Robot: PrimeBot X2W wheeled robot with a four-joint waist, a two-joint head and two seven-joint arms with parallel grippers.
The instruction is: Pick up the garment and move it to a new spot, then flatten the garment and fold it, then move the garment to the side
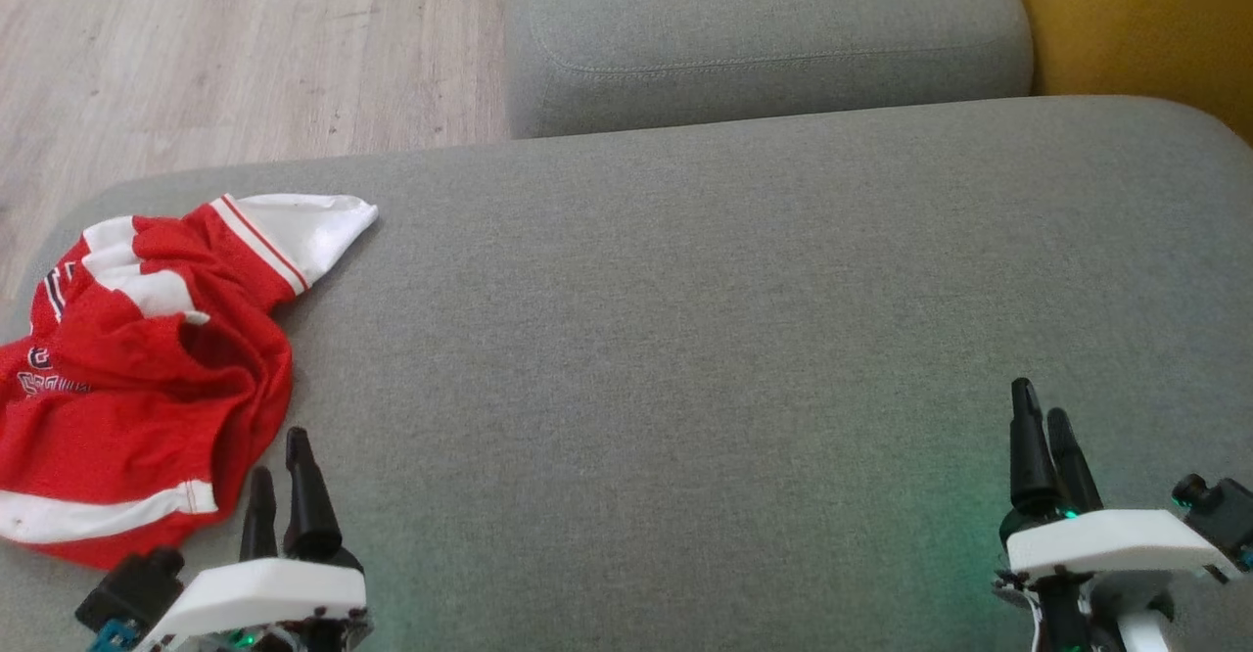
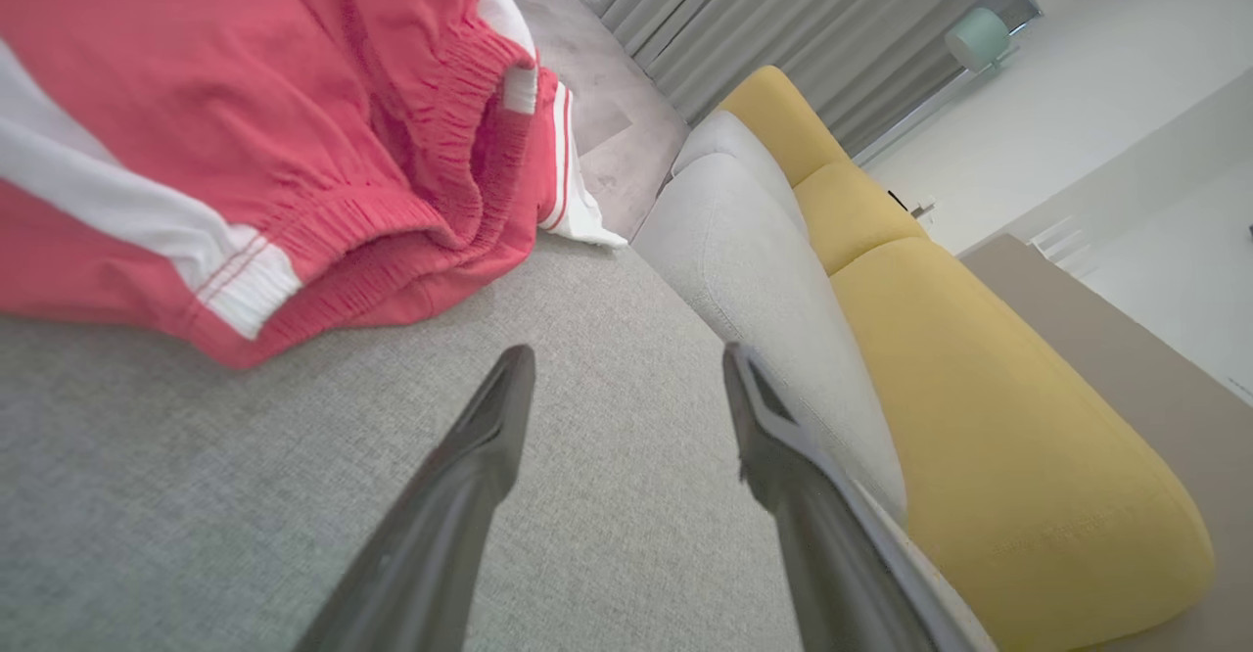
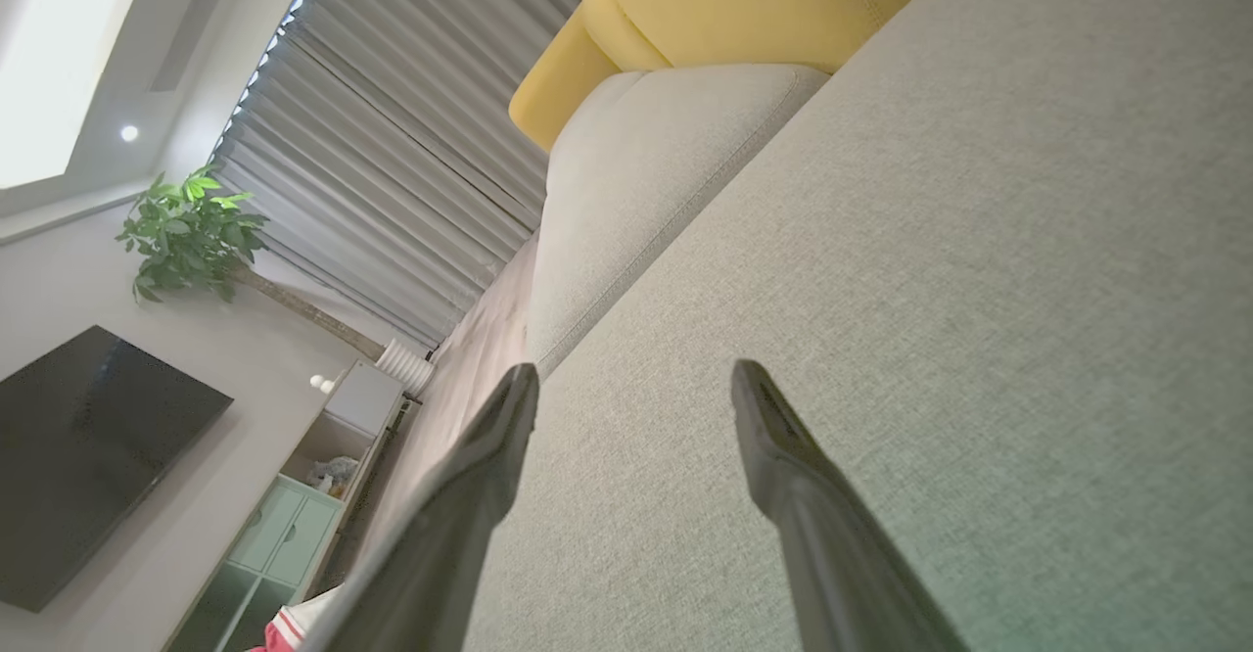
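Hovering low over the wide grey cushion [image 1: 685, 339]: left gripper [image 1: 277, 456] at the near left, right gripper [image 1: 1040, 399] at the near right, well apart from each other. Both with fingers spread wide and nothing held between them. Lying crumpled at the cushion's left edge: the red-and-white garment [image 1: 137, 378], just beside the left gripper's fingertips yet untouched, one white end pointing toward the cushion's middle. Right gripper over bare fabric, well apart from the garment. Beyond, a second grey cushion [image 1: 764, 35], yellow upholstery [image 1: 1145, 16] at the right, pale wood floor [image 1: 196, 45] at the left.
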